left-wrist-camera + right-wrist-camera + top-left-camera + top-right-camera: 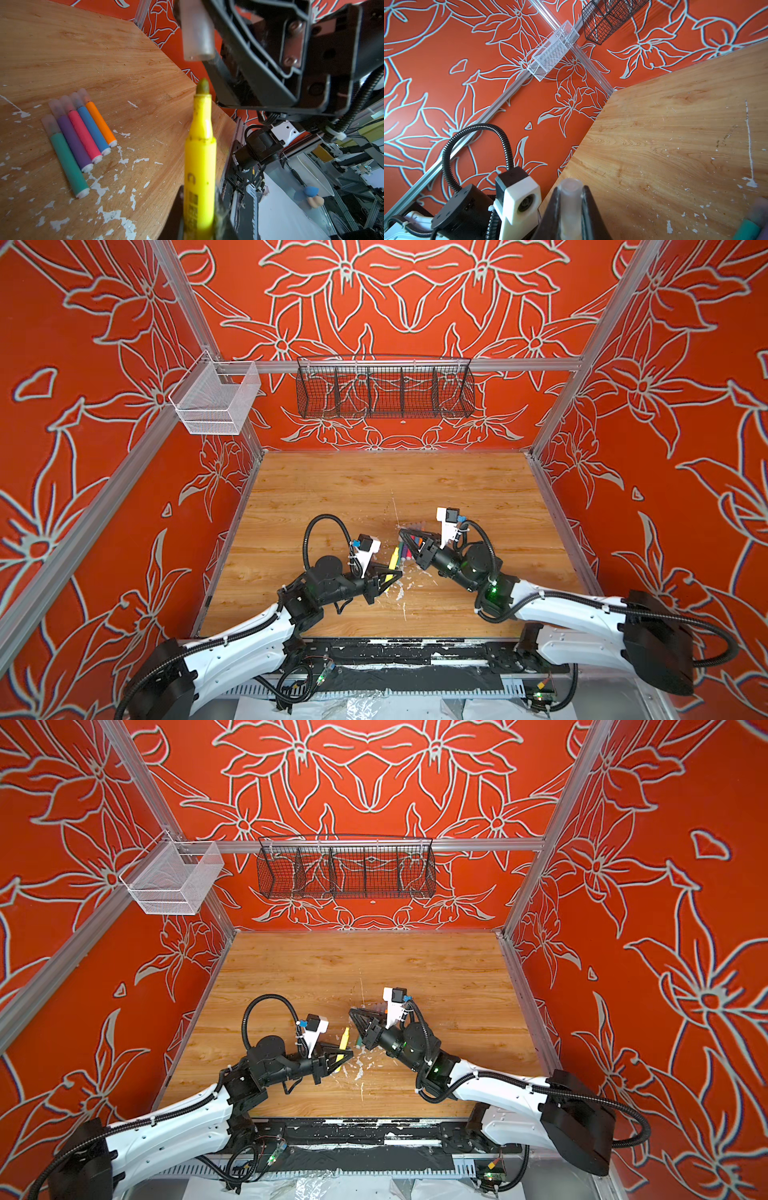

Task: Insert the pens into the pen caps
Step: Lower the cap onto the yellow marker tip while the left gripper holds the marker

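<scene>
My left gripper [199, 201] is shut on the barrel of a yellow pen [200, 149], whose dark felt tip points at a translucent pen cap [196, 31]. A short gap separates tip and cap. My right gripper [570, 190] is shut on that cap [570, 207]. In both top views the left gripper [399, 572] [351, 1052] and right gripper [402, 533] [353, 1011] meet near the table's middle front. Green [68, 164], purple [74, 143], pink [85, 135], blue [93, 128] and orange [100, 122] pens lie side by side on the wood, each wearing a clear cap.
White paint flecks [401, 593] dot the wooden table [374, 489] around the arms. A black wire basket [384, 387] hangs on the back wall and a white mesh basket [216, 400] on the left rail. Patterned orange walls close three sides.
</scene>
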You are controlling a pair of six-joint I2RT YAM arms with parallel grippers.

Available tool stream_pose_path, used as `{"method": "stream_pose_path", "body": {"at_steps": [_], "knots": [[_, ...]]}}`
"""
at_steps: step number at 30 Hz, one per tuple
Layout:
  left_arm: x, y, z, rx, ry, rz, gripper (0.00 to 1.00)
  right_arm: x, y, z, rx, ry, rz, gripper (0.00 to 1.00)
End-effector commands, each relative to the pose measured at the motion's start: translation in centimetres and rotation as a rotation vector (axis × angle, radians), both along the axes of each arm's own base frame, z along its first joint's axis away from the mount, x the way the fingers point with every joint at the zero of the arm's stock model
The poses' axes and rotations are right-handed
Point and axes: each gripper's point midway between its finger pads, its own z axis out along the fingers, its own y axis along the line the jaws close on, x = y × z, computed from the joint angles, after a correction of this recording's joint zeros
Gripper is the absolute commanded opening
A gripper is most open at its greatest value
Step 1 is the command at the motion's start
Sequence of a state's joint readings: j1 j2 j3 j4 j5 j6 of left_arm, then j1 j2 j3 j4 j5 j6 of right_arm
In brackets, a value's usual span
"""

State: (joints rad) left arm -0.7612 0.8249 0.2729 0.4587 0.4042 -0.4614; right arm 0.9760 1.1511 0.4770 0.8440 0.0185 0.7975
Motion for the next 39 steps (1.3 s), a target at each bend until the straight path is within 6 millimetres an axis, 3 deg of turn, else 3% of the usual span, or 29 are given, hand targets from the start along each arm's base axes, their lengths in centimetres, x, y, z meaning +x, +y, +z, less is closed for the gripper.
{"method": "stream_pose_path", "body": {"at_steps": [1,15,29,39], "knots": [[0.2,-0.4,2.1,-0.047,-0.053,-0.002,0.0,-0.6,-0.2,0.7,0.045,-0.013,0.021,0.0],[0.2,-0.8,2.3,-0.053,-0.05,-0.017,0.0,-1.3,1.0,1.2,0.073,-0.038,0.095,0.0],[0.4,0.2,3.2,-0.064,-0.082,0.038,0.0,-1.7,1.7,-0.2,0.064,-0.017,0.135,0.0],[0.1,-0.5,6.3,-0.151,-0.113,-0.019,0.0,-3.1,3.2,-1.1,0.12,-0.012,0.26,0.0]]}}
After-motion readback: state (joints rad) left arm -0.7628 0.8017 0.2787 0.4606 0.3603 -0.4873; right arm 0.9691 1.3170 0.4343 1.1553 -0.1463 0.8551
